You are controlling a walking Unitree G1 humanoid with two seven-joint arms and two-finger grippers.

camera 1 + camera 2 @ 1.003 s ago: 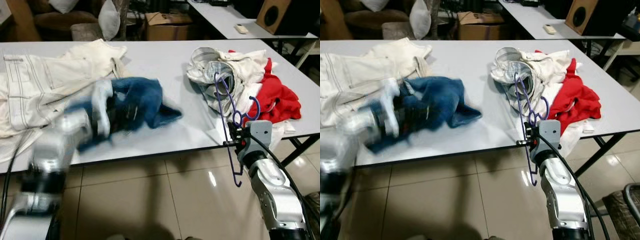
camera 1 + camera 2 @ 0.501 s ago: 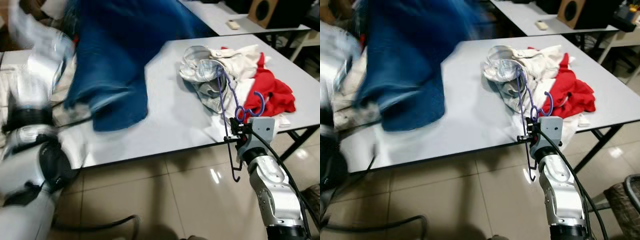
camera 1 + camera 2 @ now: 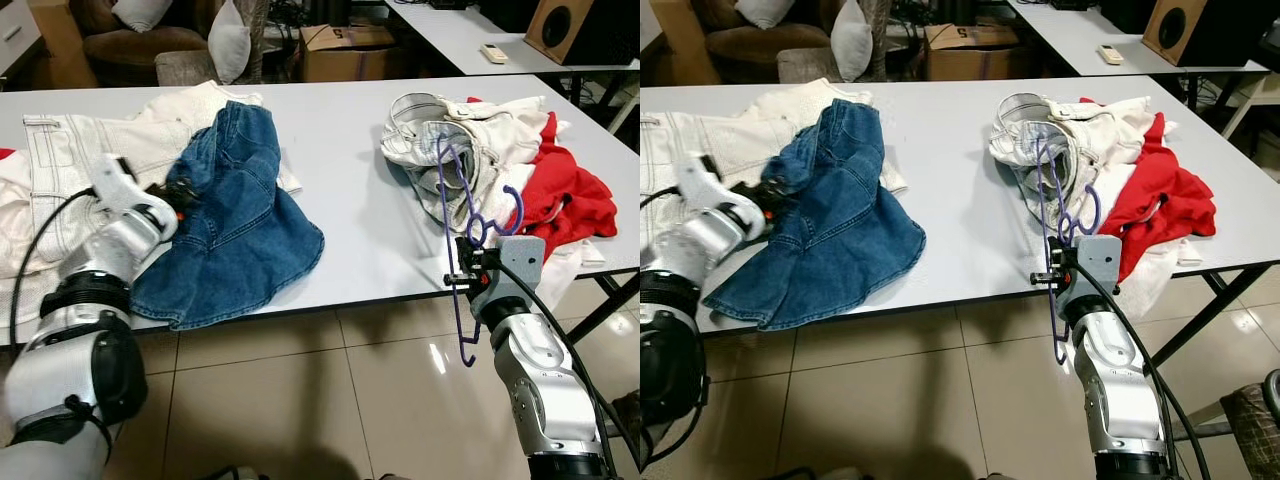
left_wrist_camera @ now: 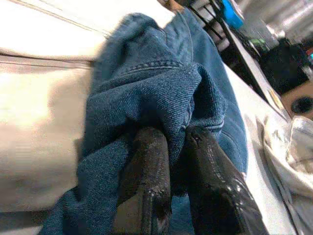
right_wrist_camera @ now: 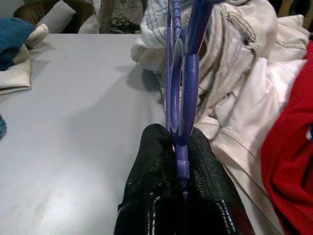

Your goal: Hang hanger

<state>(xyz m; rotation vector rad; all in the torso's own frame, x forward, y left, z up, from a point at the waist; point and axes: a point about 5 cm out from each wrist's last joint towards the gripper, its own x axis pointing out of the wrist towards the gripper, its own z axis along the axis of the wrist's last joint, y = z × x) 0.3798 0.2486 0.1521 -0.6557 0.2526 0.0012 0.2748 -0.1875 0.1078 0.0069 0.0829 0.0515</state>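
Note:
A purple hanger (image 3: 462, 330) is held on its side at the table's front edge, hook to the right, with my right gripper (image 3: 462, 272) shut on its stem; the right wrist view shows the black fingers (image 5: 151, 166) pinching the purple stem (image 5: 188, 73). A blue denim garment (image 3: 235, 230) lies spread on the grey table (image 3: 340, 130), partly over white clothes. My left gripper (image 3: 178, 192) is at its left edge, shut on a fold of the denim (image 4: 156, 93), which bunches over both fingers (image 4: 149, 161).
White trousers (image 3: 70, 160) cover the table's left side. A pile of white clothes (image 3: 480, 130) and a red garment (image 3: 570, 195) lies at the right. Behind are a second table (image 3: 470, 30), a speaker (image 3: 565, 25) and a cardboard box (image 3: 340, 50). Tiled floor lies in front.
My left arm swung the denim garment up into the air, then brought it down; it now lies spread on the table. The right gripper still holds the hanger in about the same place.

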